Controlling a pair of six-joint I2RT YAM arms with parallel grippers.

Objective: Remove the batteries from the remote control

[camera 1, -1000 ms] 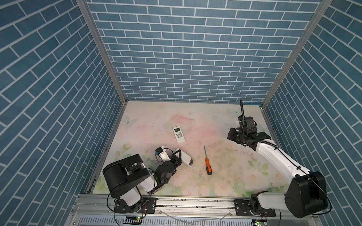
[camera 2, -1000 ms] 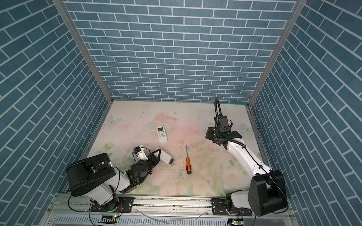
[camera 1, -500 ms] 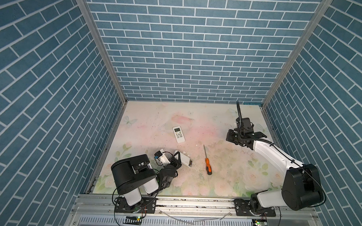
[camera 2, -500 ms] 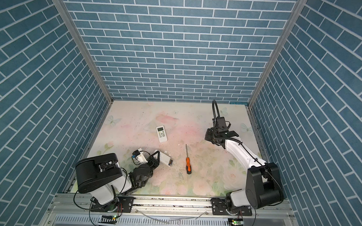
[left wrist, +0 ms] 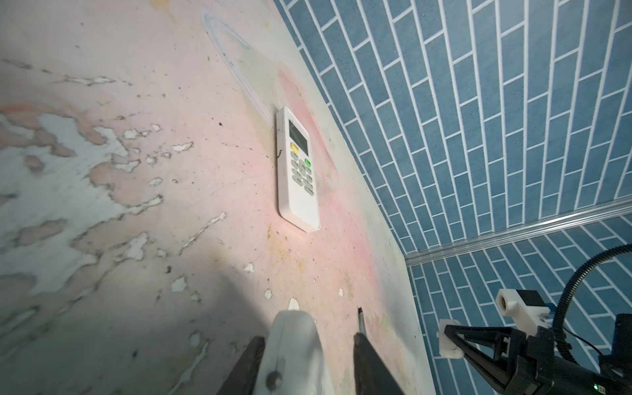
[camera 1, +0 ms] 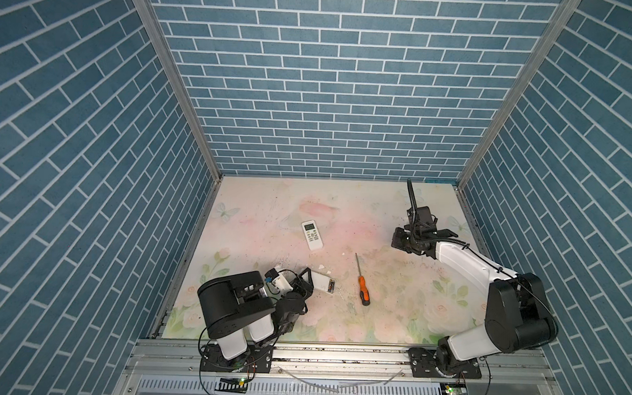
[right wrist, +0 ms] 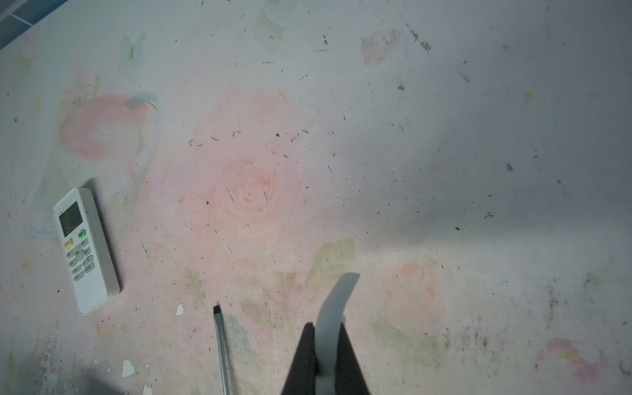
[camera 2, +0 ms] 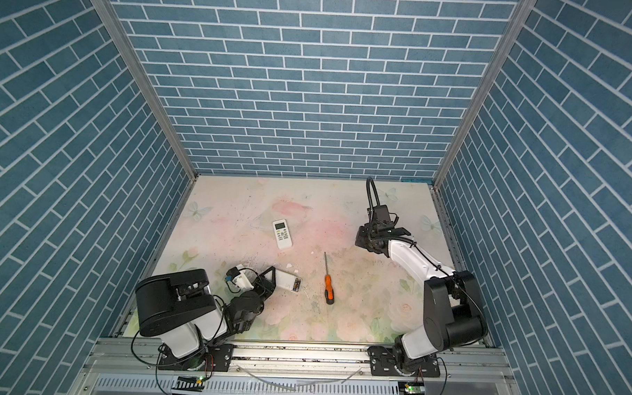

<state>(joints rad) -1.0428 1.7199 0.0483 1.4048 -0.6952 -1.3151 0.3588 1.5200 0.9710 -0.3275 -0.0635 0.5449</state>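
Nearby, orange screwdriver (camera 1: 363, 290) beside opened remote (camera 1: 323, 281).

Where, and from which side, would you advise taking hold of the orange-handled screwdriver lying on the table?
Take the screwdriver by its orange handle, the thickest part, coming straight down from above with the jaws across its width. It lies flat on the table, handle toward the front, thin shaft pointing at the back wall, nothing touching it.
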